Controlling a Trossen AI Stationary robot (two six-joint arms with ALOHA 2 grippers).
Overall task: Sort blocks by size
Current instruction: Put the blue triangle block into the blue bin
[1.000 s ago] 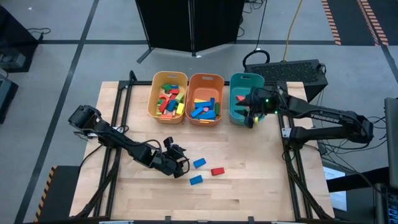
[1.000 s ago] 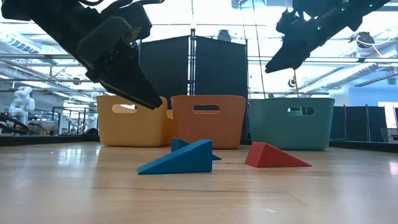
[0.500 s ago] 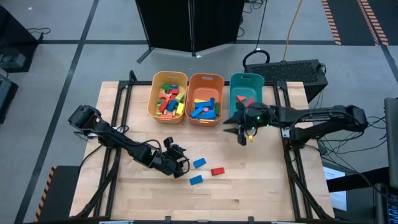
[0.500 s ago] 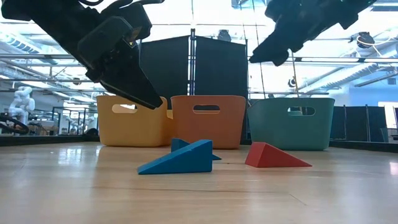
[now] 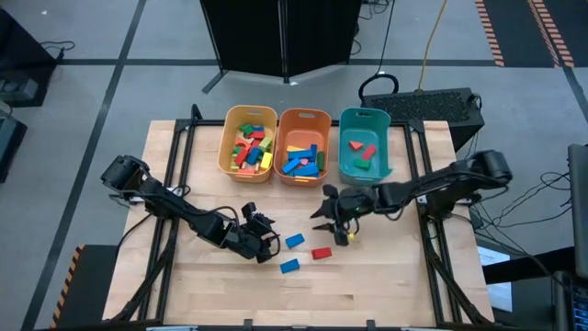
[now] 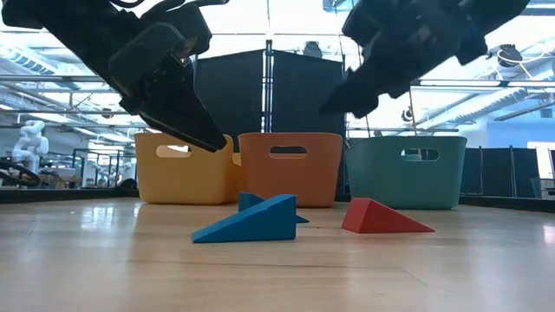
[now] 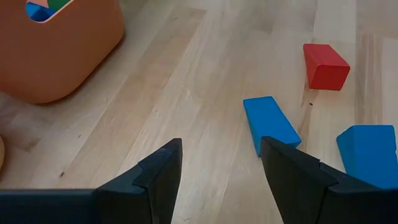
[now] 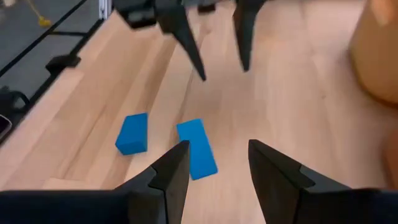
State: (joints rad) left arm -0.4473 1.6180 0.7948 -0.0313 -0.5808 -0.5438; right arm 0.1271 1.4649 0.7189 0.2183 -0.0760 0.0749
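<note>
Three loose blocks lie flat on the table: a blue one (image 5: 294, 241), a red one (image 5: 321, 253) and a second blue one (image 5: 289, 266). In the low view they show as wedges, blue (image 6: 247, 221) and red (image 6: 381, 217). My left gripper (image 5: 266, 237) is open and empty, just left of the blocks, with the nearer blue block (image 7: 269, 124) ahead of its fingers. My right gripper (image 5: 329, 217) is open and empty, above the table just beyond the blocks. In its wrist view, both blue blocks (image 8: 197, 148) (image 8: 132, 132) lie ahead of it.
Three bins stand in a row at the far side: yellow (image 5: 227, 147), orange (image 5: 281, 152) and teal (image 5: 345, 156), each holding blocks. The orange bin's wall (image 7: 56, 56) shows near my left gripper. Bare wood lies toward the near edge and to the right.
My right gripper has left the teal bin and gone toward the table's near edge and leftward, coming down to just beyond the loose blocks. The blocks and my left arm have kept still.
</note>
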